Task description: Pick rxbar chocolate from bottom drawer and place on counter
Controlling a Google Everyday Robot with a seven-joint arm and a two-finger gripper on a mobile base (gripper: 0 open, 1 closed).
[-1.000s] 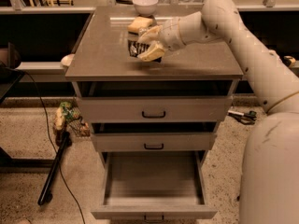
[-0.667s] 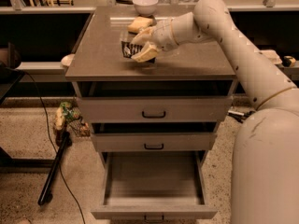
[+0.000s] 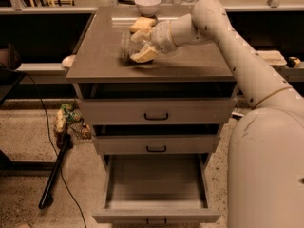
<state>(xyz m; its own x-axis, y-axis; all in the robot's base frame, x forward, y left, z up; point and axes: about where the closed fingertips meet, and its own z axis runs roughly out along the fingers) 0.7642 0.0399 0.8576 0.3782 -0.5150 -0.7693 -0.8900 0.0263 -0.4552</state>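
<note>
The off-white smooth tubular arm (image 3: 237, 49) bears small dark fastener dots and thin joint seams. The broad rounded base shell (image 3: 266, 175) is off-white. The pale yellowish gripper (image 3: 135, 47) sits over the grey-brown counter slab (image 3: 199, 65).

1. The arm (image 3: 237, 46) rises from the pale body (image 3: 266, 175) at lower right, bends near the top and reaches out leftward
2. The wrist (image 3: 167, 32) tilts slightly downward
3. The gripper (image 3: 140, 45) is at upper centre of the view, pointing left and down
</note>
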